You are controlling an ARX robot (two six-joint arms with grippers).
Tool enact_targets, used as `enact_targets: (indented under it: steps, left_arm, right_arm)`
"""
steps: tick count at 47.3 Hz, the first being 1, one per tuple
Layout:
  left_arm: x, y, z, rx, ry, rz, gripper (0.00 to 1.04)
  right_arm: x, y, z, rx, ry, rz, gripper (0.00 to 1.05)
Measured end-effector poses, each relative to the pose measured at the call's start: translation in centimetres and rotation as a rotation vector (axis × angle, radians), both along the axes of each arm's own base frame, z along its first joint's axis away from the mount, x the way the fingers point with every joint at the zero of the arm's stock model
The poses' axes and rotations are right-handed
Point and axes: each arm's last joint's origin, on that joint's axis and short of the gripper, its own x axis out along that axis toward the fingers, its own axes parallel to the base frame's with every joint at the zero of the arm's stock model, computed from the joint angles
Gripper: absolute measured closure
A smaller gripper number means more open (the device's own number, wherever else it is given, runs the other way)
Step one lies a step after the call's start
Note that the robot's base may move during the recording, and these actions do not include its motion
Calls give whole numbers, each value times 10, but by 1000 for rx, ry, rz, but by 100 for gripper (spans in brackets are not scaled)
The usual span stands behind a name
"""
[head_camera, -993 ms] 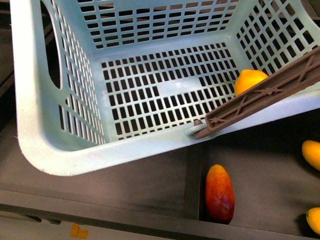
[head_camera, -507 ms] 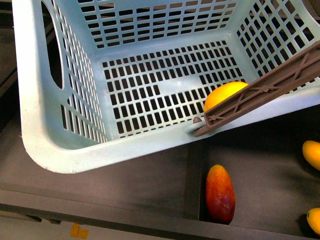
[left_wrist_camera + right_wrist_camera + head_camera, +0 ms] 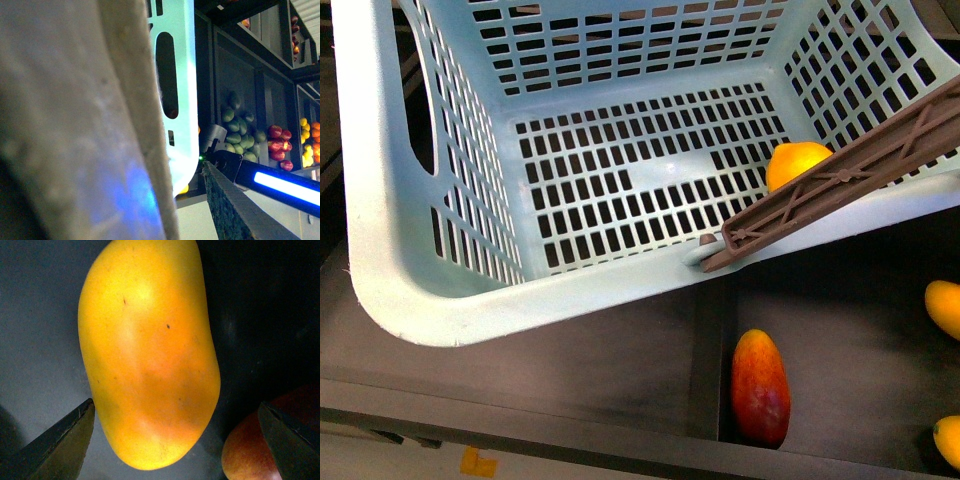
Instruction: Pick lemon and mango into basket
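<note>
The lemon (image 3: 798,163) lies in the basket (image 3: 410,290), on its floor in the near right corner, just behind the handle (image 3: 840,185), which slants across the near rim. In front of the basket, on the shelf (image 3: 570,370), a mango (image 3: 760,385) lies just right of a divider (image 3: 708,360). A second fruit (image 3: 945,305) lies further right, with a third fruit (image 3: 948,440) in front of it.

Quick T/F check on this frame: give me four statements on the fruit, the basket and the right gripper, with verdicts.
1. The lemon lies inside the basket. True.
2. The red-and-yellow mango is in the basket. False: it lies on the dark shelf outside it.
3. The right gripper is shut on the yellow mango. False: it is open, straddling the mango.
4. In the front view the brown handle hides part of the lemon. True.
</note>
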Motion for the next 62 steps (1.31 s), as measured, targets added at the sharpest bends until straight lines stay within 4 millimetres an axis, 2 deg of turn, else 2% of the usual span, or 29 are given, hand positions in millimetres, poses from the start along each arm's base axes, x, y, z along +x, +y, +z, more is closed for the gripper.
enact_targets:
  steps: [9,18,20,28,36,42,49,51,62]
  left_arm:
    - [0,0,0,0,0,0,76]
    - [0,0,0,0,0,0,76]
    - [0,0,0,0,0,0,76]
    - [0,0,0,0,0,1,76]
    - [0,0,0,1,-1,0,76]
    - [0,0,0,0,0,-1,76]
    - [0,0,0,0,0,0,76]
    - [0,0,0,0,0,0,76]
    - [0,0,0,0,0,0,76]
  right_arm:
    - [12,6,-8,10,1,-1,9]
    - [14,10,-19,16,11,-17,9]
    - [14,11,-20,18,10,-21,12]
    - [13,13,-21,28,3,-31,38]
    - [6,11,-15,49,-12,-49,40]
    - [-5,6,12,97,-99,-71,40]
    - [-29,3,72,143,-247,-50,40]
    - [-36,4,81,154,-269,-46,40]
    - [-102,23,170,326,-477,-30,40]
